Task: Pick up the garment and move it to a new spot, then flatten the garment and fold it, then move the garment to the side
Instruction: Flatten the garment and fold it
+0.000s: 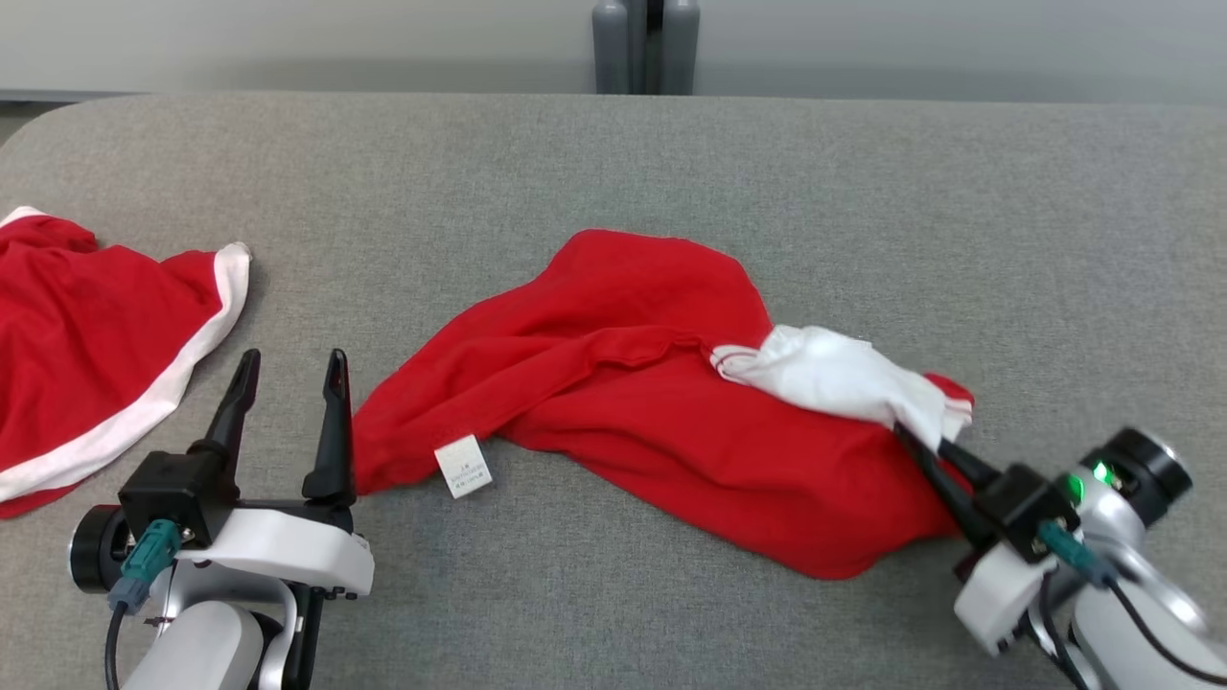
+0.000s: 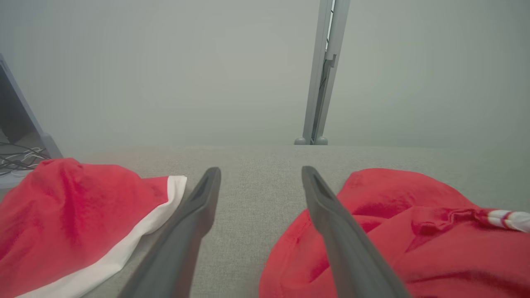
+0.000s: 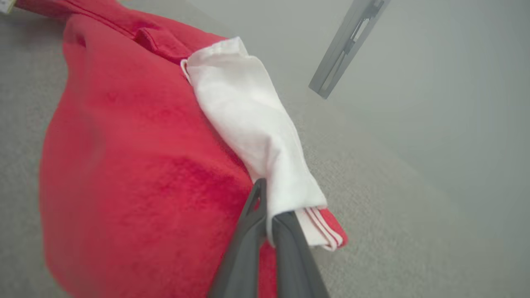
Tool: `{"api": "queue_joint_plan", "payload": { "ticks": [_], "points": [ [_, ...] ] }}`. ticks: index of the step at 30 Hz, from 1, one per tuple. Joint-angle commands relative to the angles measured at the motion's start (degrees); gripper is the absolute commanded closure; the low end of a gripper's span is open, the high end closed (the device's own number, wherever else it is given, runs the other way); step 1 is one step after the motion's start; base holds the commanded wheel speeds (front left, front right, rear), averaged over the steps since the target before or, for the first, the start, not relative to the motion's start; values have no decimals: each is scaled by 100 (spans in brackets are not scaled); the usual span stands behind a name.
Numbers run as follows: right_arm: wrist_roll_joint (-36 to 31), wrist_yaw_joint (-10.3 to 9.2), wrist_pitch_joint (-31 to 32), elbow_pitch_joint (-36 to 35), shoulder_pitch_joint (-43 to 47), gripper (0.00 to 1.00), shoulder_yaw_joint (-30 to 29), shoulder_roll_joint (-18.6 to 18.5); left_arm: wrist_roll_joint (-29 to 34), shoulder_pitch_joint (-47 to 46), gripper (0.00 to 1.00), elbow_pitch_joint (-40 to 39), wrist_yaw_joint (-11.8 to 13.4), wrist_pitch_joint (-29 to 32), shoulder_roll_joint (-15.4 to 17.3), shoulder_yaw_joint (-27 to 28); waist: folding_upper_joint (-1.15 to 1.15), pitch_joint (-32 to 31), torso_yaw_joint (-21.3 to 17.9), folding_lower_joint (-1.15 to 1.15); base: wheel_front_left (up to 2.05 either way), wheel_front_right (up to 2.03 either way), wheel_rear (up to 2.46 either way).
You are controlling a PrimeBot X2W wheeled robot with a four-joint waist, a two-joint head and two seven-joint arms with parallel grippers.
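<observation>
A crumpled red garment (image 1: 623, 383) with a white sleeve (image 1: 834, 374) lies in the middle of the grey table (image 1: 613, 163). My right gripper (image 1: 911, 433) is shut on the white sleeve's edge near the striped cuff; the right wrist view shows the white sleeve (image 3: 252, 120) pinched between the two dark fingers (image 3: 265, 223) over the red cloth (image 3: 136, 178). My left gripper (image 1: 288, 369) stands open just left of the garment's left end, its fingers (image 2: 194, 211) apart with bare table between them and the red garment (image 2: 397, 231) beside the right finger.
A second red piece with a white band (image 1: 105, 345) lies at the table's left edge, also the red cloth (image 2: 83, 207) in the left wrist view. A small white label (image 1: 463, 467) sticks out near the garment's front. A grey post (image 1: 644, 46) stands behind the table.
</observation>
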Motion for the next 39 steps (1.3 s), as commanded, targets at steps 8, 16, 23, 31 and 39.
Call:
{"api": "queue_joint_plan", "payload": {
  "ticks": [8, 16, 23, 31, 39],
  "points": [
    [150, -1, 273, -421, 1151, 84, -474, 79, -84, 205, 0, -86, 120, 72, 64, 22, 0, -219, -132, 0, 0, 0, 0],
    [430, -1, 125, -602, 1934, 0, -1397, 705, -118, 386, 0, -137, 211, 163, 147, 28, 0, -451, -121, 0, 0, 0, 0],
    [401, -1, 61, -1288, 2321, 0, -2807, 1288, -135, 589, 0, -269, 381, 189, 271, 148, 0, -601, -231, 0, 0, 0, 0],
    [244, -1, 256, -1815, 1838, 0, -3378, 1781, -120, 726, 0, -418, 494, 248, 396, 180, 0, -787, -335, 0, 0, 0, 0],
    [579, -1, 551, -1916, 1994, 0, -3016, 1917, -30, 886, 0, -661, 577, 297, 506, 118, 0, -991, -310, 0, 0, 0, 0]
  ]
}}
